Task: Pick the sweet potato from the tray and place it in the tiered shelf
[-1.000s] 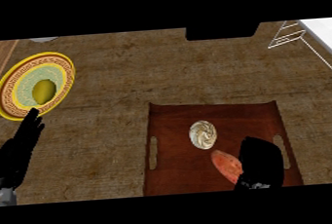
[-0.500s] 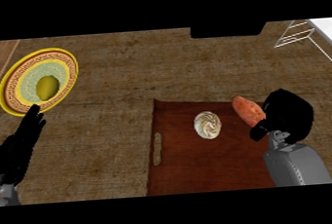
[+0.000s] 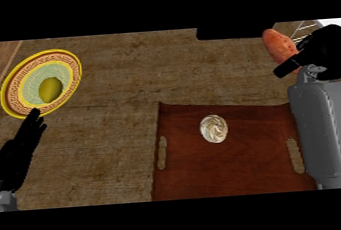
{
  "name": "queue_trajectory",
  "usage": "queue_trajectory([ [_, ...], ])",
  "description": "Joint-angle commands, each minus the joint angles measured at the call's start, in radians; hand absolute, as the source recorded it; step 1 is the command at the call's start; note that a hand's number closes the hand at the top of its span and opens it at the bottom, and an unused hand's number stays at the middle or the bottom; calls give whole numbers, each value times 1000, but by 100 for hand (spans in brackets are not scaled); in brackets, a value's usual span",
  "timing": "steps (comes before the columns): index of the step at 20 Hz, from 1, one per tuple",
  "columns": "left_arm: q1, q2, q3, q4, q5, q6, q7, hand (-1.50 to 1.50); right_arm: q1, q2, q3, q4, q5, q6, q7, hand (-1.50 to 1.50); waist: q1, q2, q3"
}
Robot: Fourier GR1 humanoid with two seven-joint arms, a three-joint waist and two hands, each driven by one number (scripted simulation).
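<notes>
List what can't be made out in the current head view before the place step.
- Tiered shelf: only thin wire bars show at the upper right edge; the right hand and the frame edge hide its tiers.
- Sweet potato: its lower end is covered by the right hand's fingers.
- Left hand: resting open at the lower left, its wrist cut by the edge.
- Dark object at the top: cut off, unidentifiable.

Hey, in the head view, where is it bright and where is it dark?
Head view: brightest at the upper right corner by the wire shelf; the sweet potato in the right robot hand is clearly lit; the tray is dim and reddish; the left robot hand reads nearly black.
</notes>
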Motion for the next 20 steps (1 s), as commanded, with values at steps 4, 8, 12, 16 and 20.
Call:
queue_trajectory([
  [4, -10, -7, 12, 11, 10, -14, 12, 0, -168, 25, -63, -66, 23, -95, 129, 150, -19, -6, -1],
  [8, -25, 26, 46, 30, 19, -38, 15, 0, -243, 14, -50, -132, 77, -47, 161, 150, -27, -8, -1],
  [12, 0, -33, 21, 44, -38, 14, -28, 0, -276, 5, -38, -210, 112, 37, 177, 150, -31, -9, -1],
  [16, -32, -36, 32, 82, -38, 4, -39, 0, -362, -73, -87, -141, 137, 23, 142, 150, -31, -7, -1],
  [20, 30, -65, -3, 0, -59, 23, -25, 0, -396, -117, -71, -90, 232, 101, 154, 150, -27, -9, -1],
])
